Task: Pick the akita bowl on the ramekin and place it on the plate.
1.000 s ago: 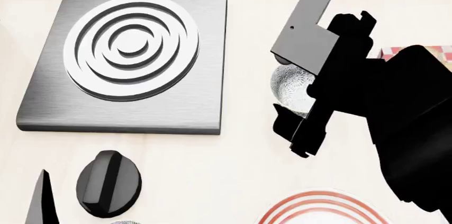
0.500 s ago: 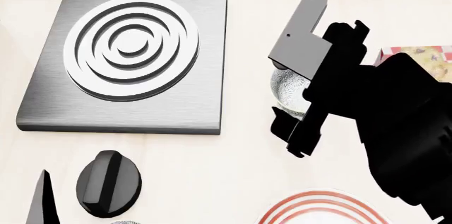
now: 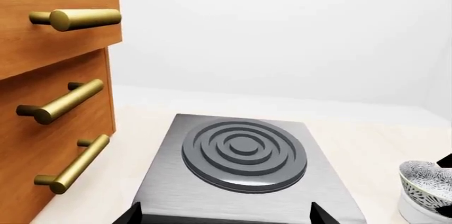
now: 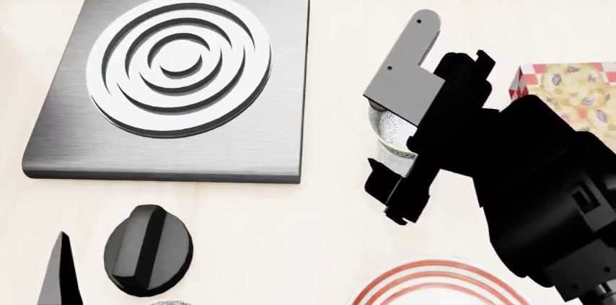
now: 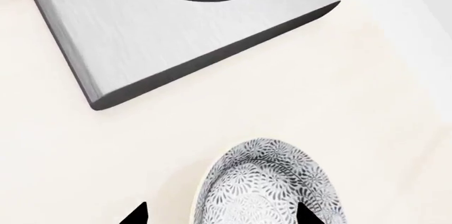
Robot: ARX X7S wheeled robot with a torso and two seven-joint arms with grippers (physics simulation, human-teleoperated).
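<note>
The akita bowl [image 5: 272,187], grey-and-white speckled, lies just ahead of my right gripper [image 5: 221,214]. That gripper is open: one fingertip is over the bowl's far rim and the other is beside the bowl over bare counter. In the head view the right arm covers most of the bowl [image 4: 389,132], and the right gripper [image 4: 394,184] hangs over it. The left wrist view shows the bowl [image 3: 428,180] seated in the white ramekin [image 3: 413,211]. The red-ringed plate [image 4: 438,282] peeks in at the bottom edge. My left gripper [image 3: 224,214] is open and holds nothing.
A brushed-metal burner slab [image 4: 173,81] with raised rings lies to the left of the bowl. A black knob [image 4: 146,249] lies below it. A red-and-white patterned box [image 4: 568,89] stands to the right, behind the arm. Wooden drawers with brass handles [image 3: 63,102] flank the left gripper.
My right arm has moved down and slightly left in the head view, covering more of the bowl and uncovering more of the patterned box. Nothing else has moved.
</note>
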